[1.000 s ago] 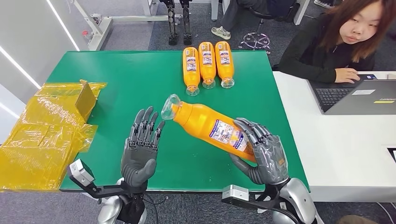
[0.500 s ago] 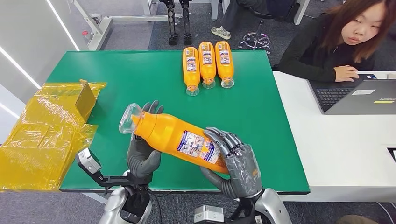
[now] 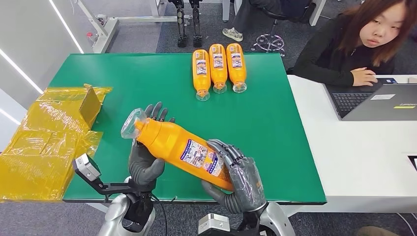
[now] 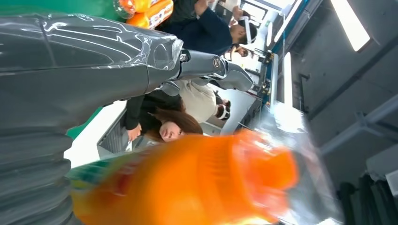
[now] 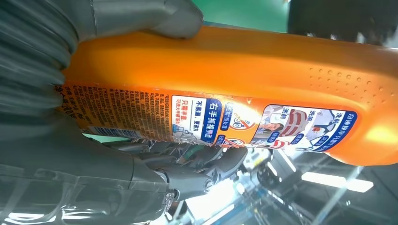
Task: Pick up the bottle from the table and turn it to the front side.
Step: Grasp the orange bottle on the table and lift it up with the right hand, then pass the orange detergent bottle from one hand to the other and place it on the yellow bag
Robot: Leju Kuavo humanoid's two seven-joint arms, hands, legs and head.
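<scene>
Bottle's up off the green table [image 3: 275, 123], held slantwise above its near edge, so we're in the turning step. Right hand [image 3: 239, 177] grasps the bottle [image 3: 182, 147] at its base; left hand [image 3: 145, 160] cups under the neck, though it's not gripping yet. Orange body, clear cap, printed label facing up. Next, I'd judge: a coordinated roll without slipping.

Three orange bottles [image 3: 218, 68] lie side by side at the far edge of the green table [image 3: 275, 123], clear caps toward the robot. Crumpled yellow plastic wrap [image 3: 42, 142] with a small cardboard box [image 3: 90, 105] covers the table's left end. At the adjoining white table [image 3: 364, 157] a person [image 3: 354, 42] in black sits with one hand by an open laptop [image 3: 376, 101]
</scene>
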